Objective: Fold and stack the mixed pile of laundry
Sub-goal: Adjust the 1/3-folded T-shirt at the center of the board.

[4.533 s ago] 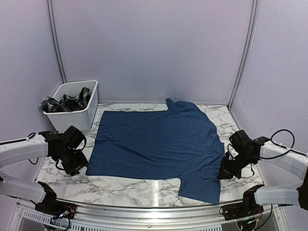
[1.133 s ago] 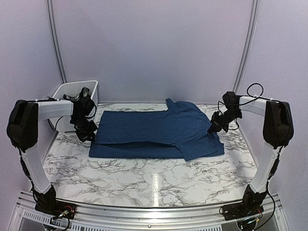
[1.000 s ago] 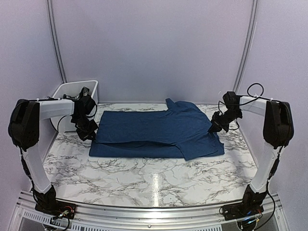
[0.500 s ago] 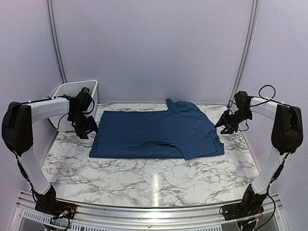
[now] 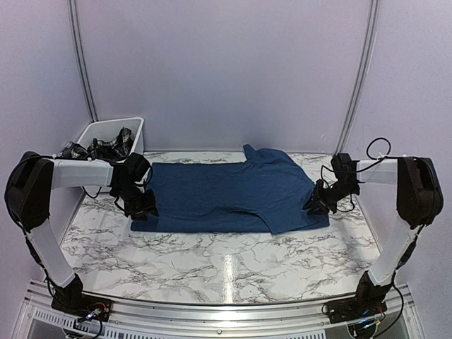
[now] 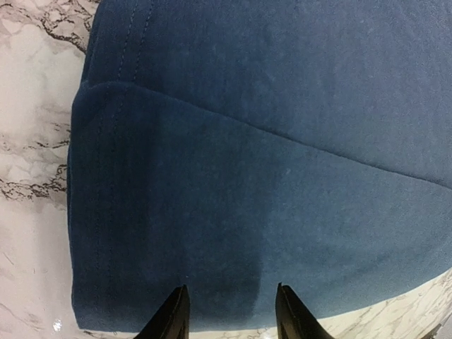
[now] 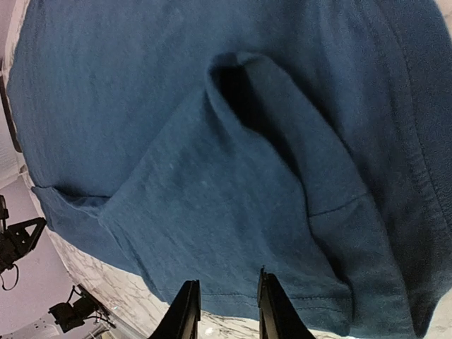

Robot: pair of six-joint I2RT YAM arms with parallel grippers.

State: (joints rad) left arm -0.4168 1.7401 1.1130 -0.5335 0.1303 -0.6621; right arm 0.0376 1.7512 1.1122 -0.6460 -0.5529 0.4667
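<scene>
Overhead, the navy t-shirt (image 5: 233,194) lies flat on the marble table (image 5: 226,261), doubled over on itself, with a sleeve poking out toward 12 o'clock and a sleeve flap at its 5 o'clock corner. The left gripper (image 5: 143,206) sits low at the shirt's 8 o'clock corner. In its wrist view the fingers (image 6: 173,318) stand apart with nothing between them, and the shirt's folded near edge lies just past the tips, the upper layer's hem running slantwise toward 3 o'clock. The right gripper (image 5: 314,203) is at the shirt's 3 to 4 o'clock edge. Its jaws are also parted, more narrowly, and empty, hanging over the hemmed sleeve edge, whose open mouth gapes at 12 o'clock from the tips. The plaid garment (image 5: 106,148) is heaped in the white bin (image 5: 138,138), at 10 o'clock from the shirt and apart from both grippers.
</scene>
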